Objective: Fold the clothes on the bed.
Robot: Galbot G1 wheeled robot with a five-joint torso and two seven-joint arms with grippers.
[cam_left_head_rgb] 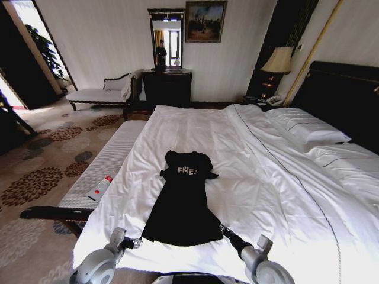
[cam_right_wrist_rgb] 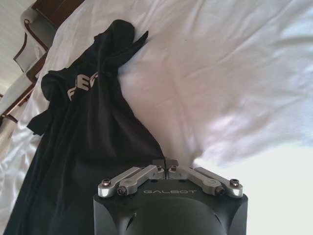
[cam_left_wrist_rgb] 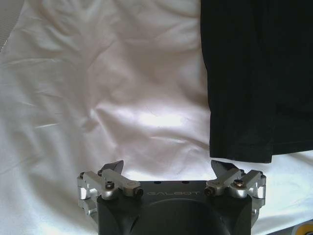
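White bed (cam_left_head_rgb: 260, 177): clothes (cam_left_head_rgb: 180, 207) hem pinched in closed right claw (cam_right_wrist_rgb: 167, 170), beside wide-open left claw (cam_left_wrist_rgb: 168, 169).

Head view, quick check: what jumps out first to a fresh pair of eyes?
The black garment with white lettering lies spread on the white bed, near its foot edge. The right gripper is shut on the garment's hem corner; the left gripper hovers open beside the opposite hem corner. A flat white object with a red spot rests on the bench alongside.
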